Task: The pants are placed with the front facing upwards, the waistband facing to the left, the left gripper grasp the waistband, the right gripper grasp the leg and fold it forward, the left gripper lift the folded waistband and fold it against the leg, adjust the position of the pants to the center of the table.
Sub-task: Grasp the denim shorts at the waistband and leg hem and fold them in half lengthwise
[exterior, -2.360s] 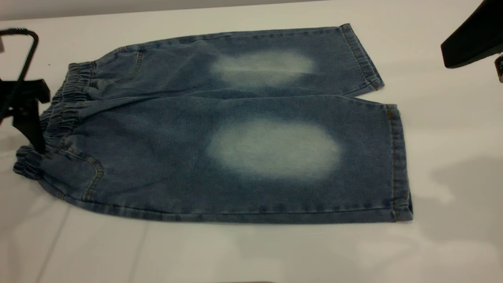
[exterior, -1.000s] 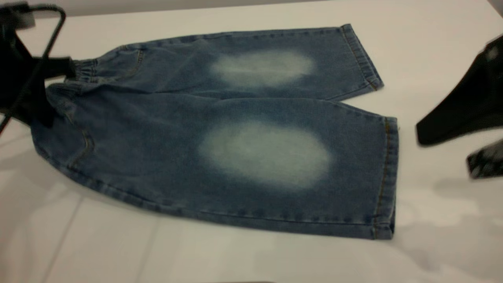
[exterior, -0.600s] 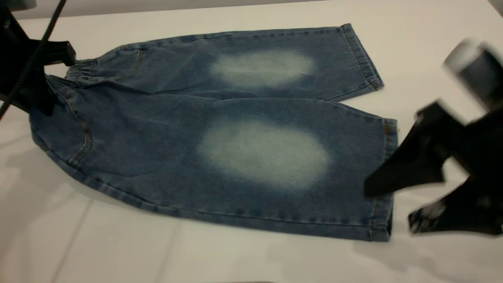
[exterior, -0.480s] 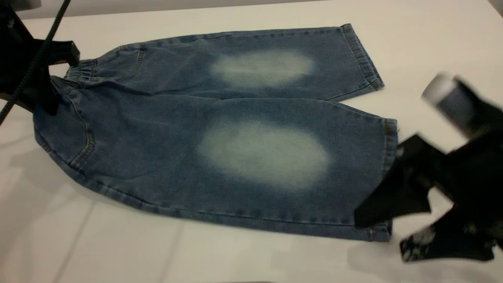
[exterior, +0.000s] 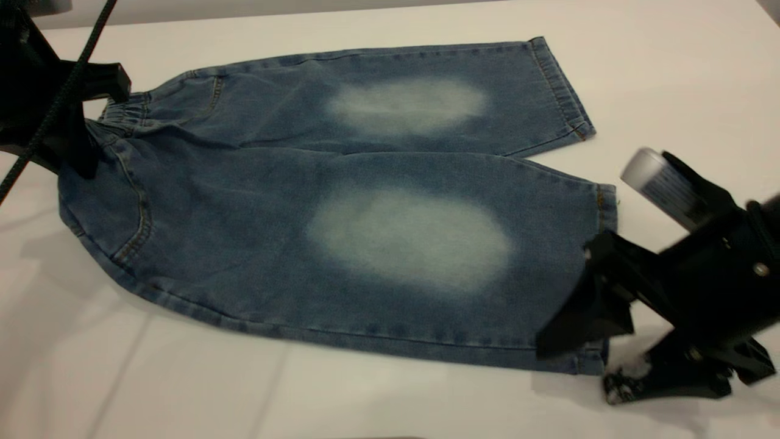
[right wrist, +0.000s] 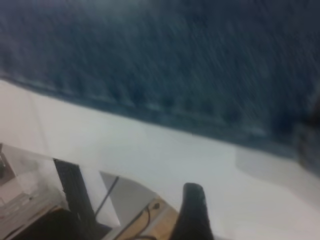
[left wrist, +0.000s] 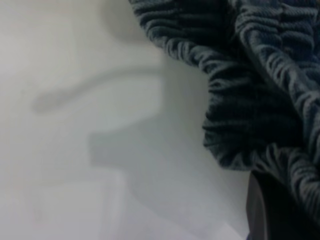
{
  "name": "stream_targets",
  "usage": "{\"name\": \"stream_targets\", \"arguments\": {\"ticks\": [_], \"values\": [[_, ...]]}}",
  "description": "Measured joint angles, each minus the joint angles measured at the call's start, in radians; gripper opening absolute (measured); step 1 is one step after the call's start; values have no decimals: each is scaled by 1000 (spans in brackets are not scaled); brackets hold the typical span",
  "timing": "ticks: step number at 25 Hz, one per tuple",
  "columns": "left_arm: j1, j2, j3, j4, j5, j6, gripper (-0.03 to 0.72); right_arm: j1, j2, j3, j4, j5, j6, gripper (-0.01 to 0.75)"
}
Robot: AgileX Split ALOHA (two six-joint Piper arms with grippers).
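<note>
The pants [exterior: 341,201] lie front up on the table [exterior: 304,396], two pale ovals showing and the waistband [exterior: 125,113] at the left. My left gripper [exterior: 82,155] is shut on the near part of the waistband and holds it a little off the table. In the left wrist view the gathered waistband [left wrist: 260,100] bunches against a dark finger [left wrist: 280,215]. My right gripper [exterior: 579,363] is open at the near corner of the near leg [exterior: 567,274]: one jaw hangs over the cuff, the other is low beside the hem. In the right wrist view the leg's hem [right wrist: 165,110] runs above one finger [right wrist: 192,215].
The far leg [exterior: 426,97] lies flat toward the table's back edge. Bare white tabletop surrounds the pants on the near and right sides. The right wrist view shows the table's edge with a clear box [right wrist: 25,185] and a wooden floor [right wrist: 150,220] beyond it.
The left gripper closed on the waistband, lifted it and drew its near side back. The right gripper swung down from the upper right to the near leg's cuff corner.
</note>
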Motion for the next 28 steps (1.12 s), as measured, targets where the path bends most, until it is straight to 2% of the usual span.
{"name": "stream_targets", "arguments": {"ticks": [14,17,22,24,28], "values": [[0,0,0,-3,-3,0,67,0,7,-104,0,-48,6,484],[0,0,0,-3,-3,0,68,0,9,-108,0,-57,7,400],[0,0,0,-3,-3,1,68,0,9,-108,0,-37,7,79],[0,0,0,-3,-3,9,68,0,10,-108,0,6,7,40],[0,0,0,-3,44,27,68,-9,3,-108,-3,137,7,33]]}}
